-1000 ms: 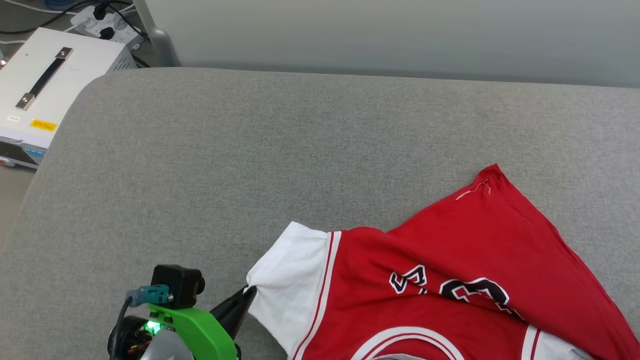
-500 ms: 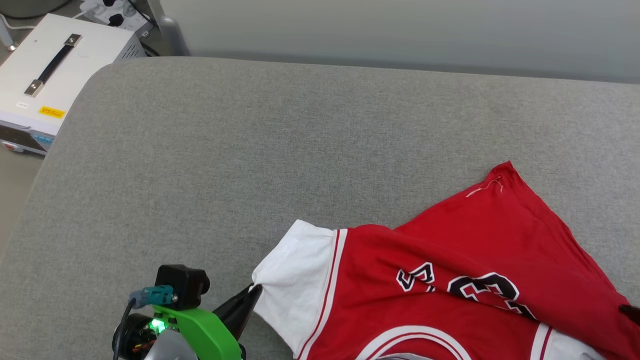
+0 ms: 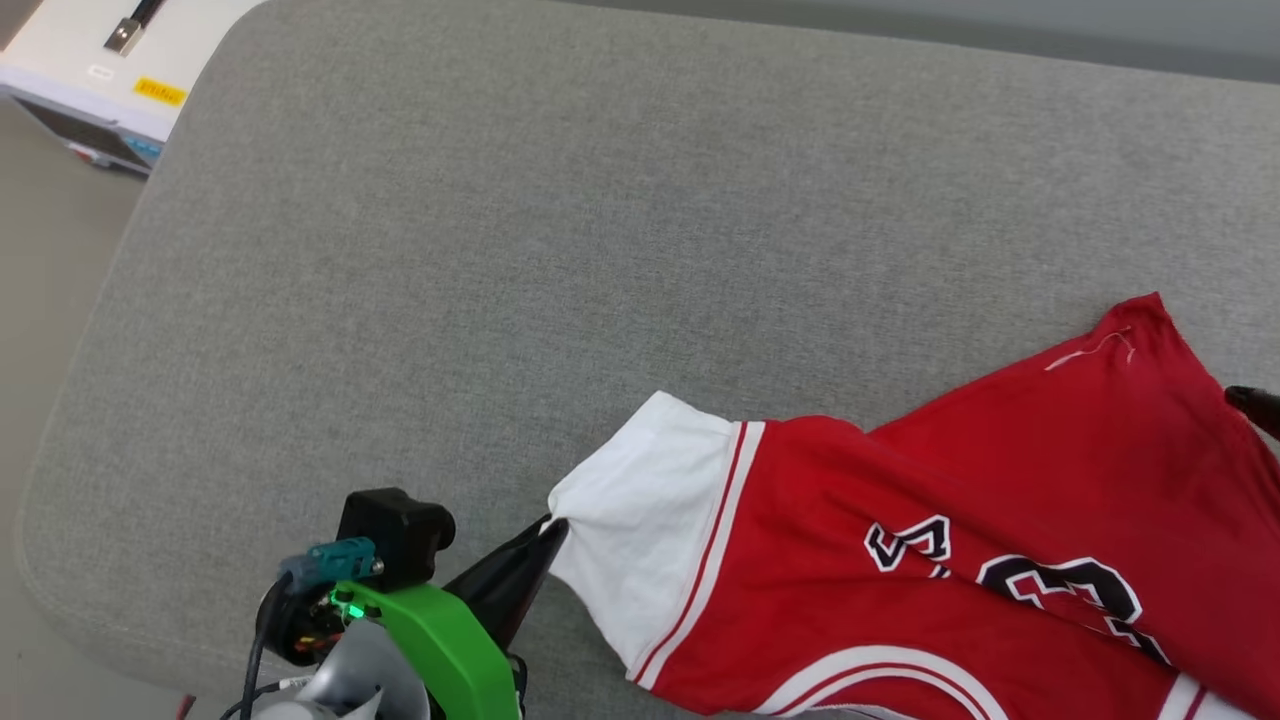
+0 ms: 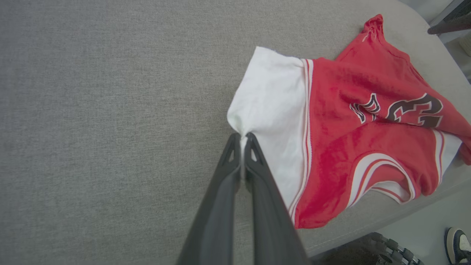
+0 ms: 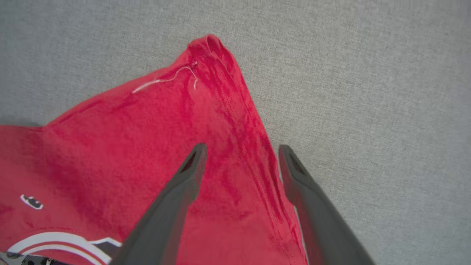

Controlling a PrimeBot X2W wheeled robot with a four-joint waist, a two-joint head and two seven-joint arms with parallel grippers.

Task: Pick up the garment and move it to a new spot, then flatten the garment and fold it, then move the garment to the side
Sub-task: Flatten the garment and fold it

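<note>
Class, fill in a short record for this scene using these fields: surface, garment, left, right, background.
surface: grey padded surface
garment: red T-shirt with white sleeves, lying rumpled on the surface, not flat
left: left gripper, fingers shut on the edge of the white sleeve
right: right gripper, fingers open, one on each side of the shirt's red edge near a corner, nothing held
background: white box with a yellow label, past the surface's far left corner

Left claw [image 4: 242, 137] pinched closed; right claw [image 5: 241, 149] spread wide.
</note>
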